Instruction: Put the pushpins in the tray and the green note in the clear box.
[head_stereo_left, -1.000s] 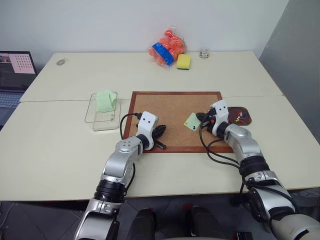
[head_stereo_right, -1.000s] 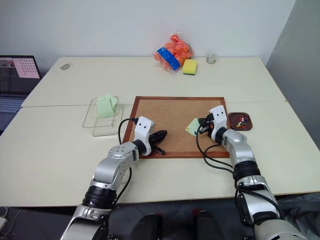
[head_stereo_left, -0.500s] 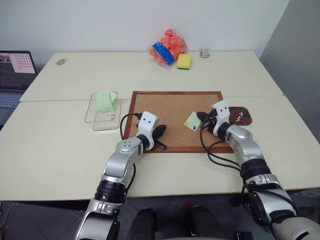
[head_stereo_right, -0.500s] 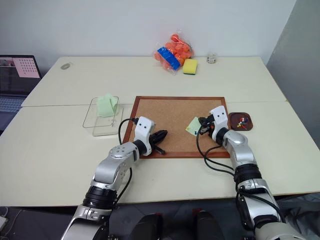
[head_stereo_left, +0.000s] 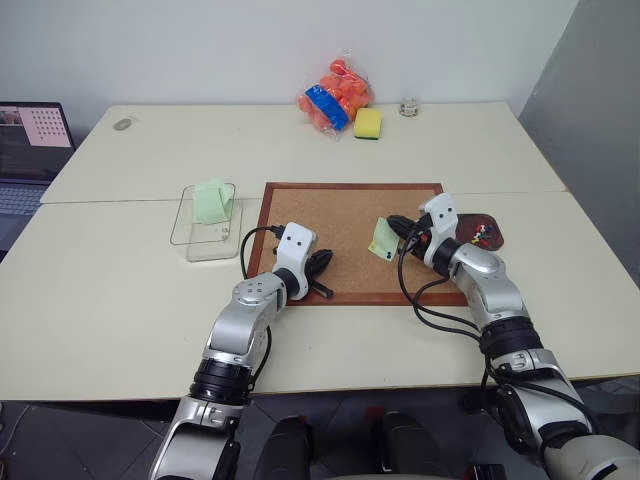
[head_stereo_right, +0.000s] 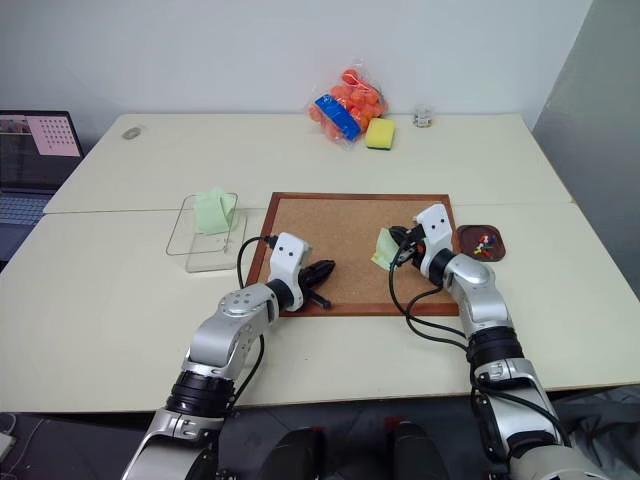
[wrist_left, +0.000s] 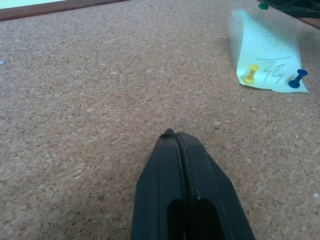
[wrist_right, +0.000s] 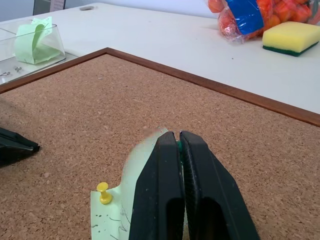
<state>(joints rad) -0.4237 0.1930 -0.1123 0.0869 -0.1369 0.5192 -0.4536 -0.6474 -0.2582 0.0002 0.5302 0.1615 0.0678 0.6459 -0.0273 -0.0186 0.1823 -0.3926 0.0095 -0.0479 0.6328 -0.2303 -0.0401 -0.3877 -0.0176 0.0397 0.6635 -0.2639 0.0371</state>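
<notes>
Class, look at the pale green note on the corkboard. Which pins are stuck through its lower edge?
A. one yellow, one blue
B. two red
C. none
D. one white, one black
A: the left wrist view shows a yellow pin and a blue pin in the green note.

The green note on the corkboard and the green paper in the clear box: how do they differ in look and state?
The green note is pale yellow-green; the green paper is a stronger mint green. The green note is fixed to the corkboard by a yellow pushpin and a blue pushpin, one edge lifted; the green paper lies folded in the clear box. The green note bears scribbles; on the green paper none show. Both are small, thin sheets.
</notes>
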